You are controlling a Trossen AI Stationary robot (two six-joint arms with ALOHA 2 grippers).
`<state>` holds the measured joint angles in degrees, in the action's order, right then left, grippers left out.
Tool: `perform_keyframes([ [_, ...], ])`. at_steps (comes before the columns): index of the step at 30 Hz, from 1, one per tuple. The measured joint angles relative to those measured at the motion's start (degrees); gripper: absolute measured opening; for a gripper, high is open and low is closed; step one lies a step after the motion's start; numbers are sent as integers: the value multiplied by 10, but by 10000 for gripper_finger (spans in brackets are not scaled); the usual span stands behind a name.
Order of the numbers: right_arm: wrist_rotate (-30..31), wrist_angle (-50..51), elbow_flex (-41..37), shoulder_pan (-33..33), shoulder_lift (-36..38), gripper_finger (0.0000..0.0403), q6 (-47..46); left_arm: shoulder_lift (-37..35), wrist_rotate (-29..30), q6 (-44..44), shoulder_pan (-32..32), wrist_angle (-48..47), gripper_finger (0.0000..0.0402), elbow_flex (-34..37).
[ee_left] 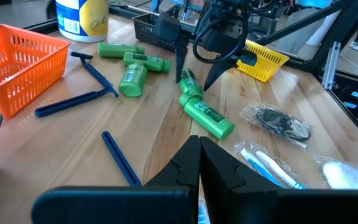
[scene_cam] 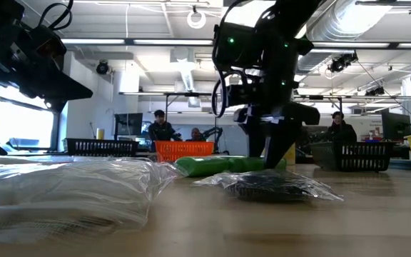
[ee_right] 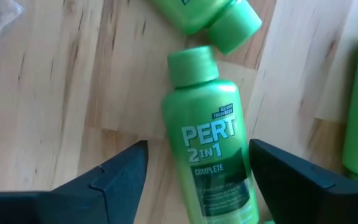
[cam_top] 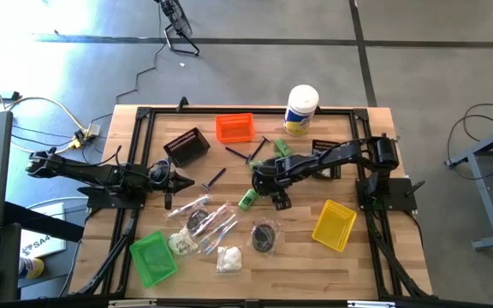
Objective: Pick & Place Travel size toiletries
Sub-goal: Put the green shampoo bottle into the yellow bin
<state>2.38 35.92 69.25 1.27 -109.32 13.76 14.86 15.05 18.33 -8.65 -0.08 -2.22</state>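
Straddling a green mini bottle (ee_right: 207,143), the right gripper (ee_right: 197,180) stands with fingers spread wide, one each side of the bottle's body and not yet touching — the stance for a pinch across the narrow width. The bottle lies flat on the table (cam_top: 375,257) near mid-table, cap end nearly touching a second green bottle (ee_left: 207,116), so the approach comes from above, w/ the fingers clear of the neighbour. More green bottles (ee_left: 132,79) lie just beyond, towards the far edge by the orange bin (cam_top: 234,127).

Left gripper (ee_left: 199,163) waits at the left side, fingers pressed together, holding nothing; it points across the work area, out of the right arm's path. Near it: clear-wrapped packets (cam_top: 212,224), a dark round bundle (cam_top: 264,236), a bag of white puffs (cam_top: 228,259) — unsorted. Green bin (cam_top: 153,257) and yellow bin (cam_top: 333,225) sit at the near corners, probably as drop points.
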Motion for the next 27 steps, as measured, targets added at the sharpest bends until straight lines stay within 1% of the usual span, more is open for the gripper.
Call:
perform_keyframes([
  [13, -22, -2, 0, 0, 0, 260, -21, 0, 0, 0, 0, 0, 3, 0],
  [19, -12, -2, 0, -1, 0, 258, -52, 0, 0, 0, 0, 0, 3, 0],
  [22, -12, -2, 0, -1, 0, 244, -56, 0, 0, 0, 0, 0, 3, 0],
  [27, -13, -1, 0, -1, 0, 208, -65, 0, 0, 0, 0, 0, 3, 0],
])
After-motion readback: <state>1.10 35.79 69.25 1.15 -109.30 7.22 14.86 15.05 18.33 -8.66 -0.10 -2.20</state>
